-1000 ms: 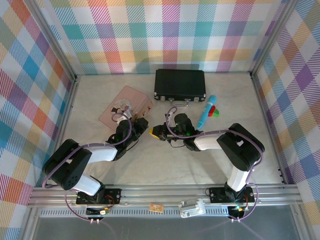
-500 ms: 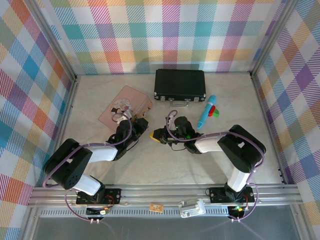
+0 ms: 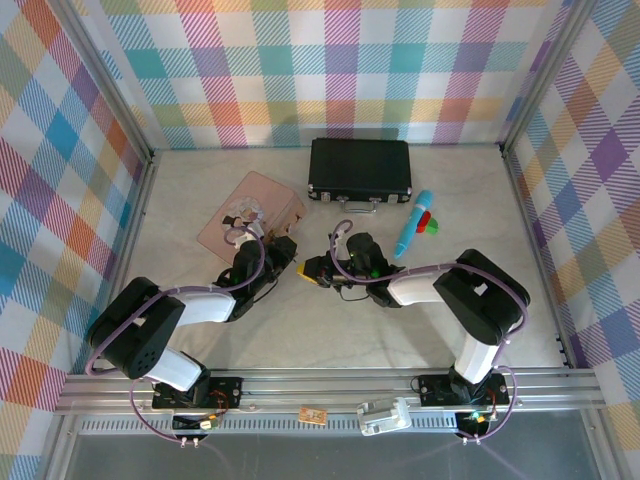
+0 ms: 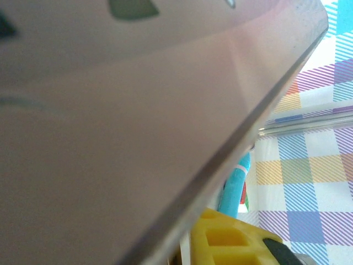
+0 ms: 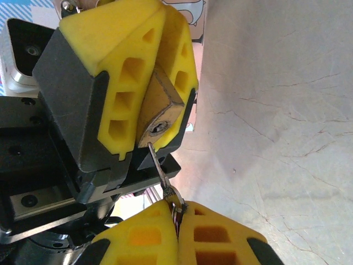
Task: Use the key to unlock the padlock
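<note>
In the right wrist view, the left gripper (image 5: 155, 102) holds the padlock (image 5: 159, 113) between its two yellow fingers, closed on the brass body from both sides. The bottom face of the padlock, with the keyhole (image 5: 160, 128), is turned toward the right gripper (image 5: 177, 214). The right gripper has its fingers pressed together on the head of the key (image 5: 161, 172). The thin blade stands out from them, straight toward the padlock.

The long axis of the key runs from the right fingers up and a little to the left in this view. Its tip comes to the lower edge of the keyhole face, just beside the keyhole and slightly to the left of it. I judge that the tip is not yet inside, but I cannot tell if it touches the brass.

From above, both grippers meet nose to nose in the middle of the table (image 3: 330, 330), near the pink tin (image 3: 250, 205). The coming move, I think, needs a small shift of the tip toward the keyhole, and then a push along the blade's own line.
</note>
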